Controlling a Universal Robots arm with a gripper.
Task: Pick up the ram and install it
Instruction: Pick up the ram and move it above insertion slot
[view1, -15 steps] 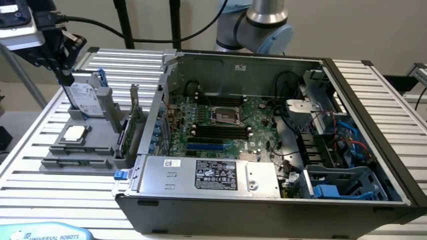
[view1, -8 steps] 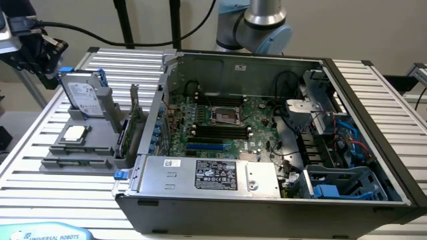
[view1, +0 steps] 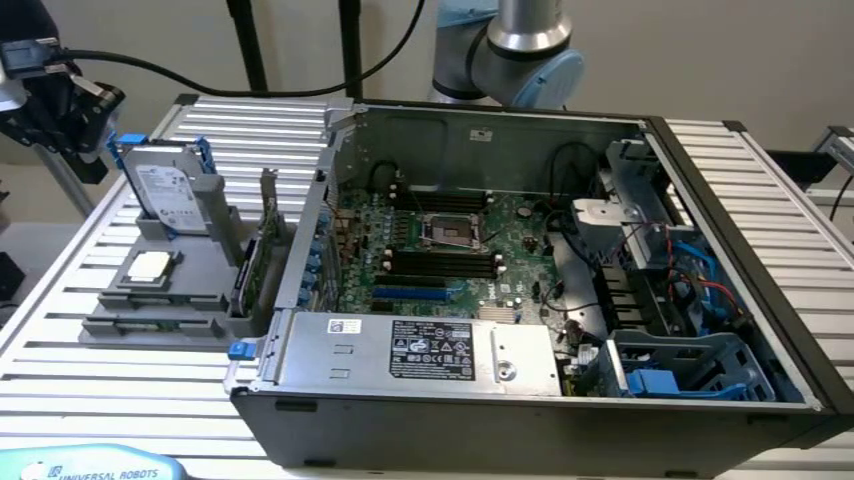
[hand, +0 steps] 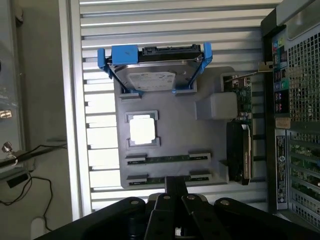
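The closed, empty end effector (hand: 176, 186) hangs above the gray holder (hand: 175, 130) on the table (hand: 175, 30), where the ram (hand: 155, 178) lies in line with its fingertips, long axis crosswise to them.

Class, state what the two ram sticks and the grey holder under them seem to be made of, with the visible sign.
Ram sticks: thin green strips, so probably matt circuit-board laminate. Grey holder: even, dull grey with blocky raised clips, so likely moulded plastic.
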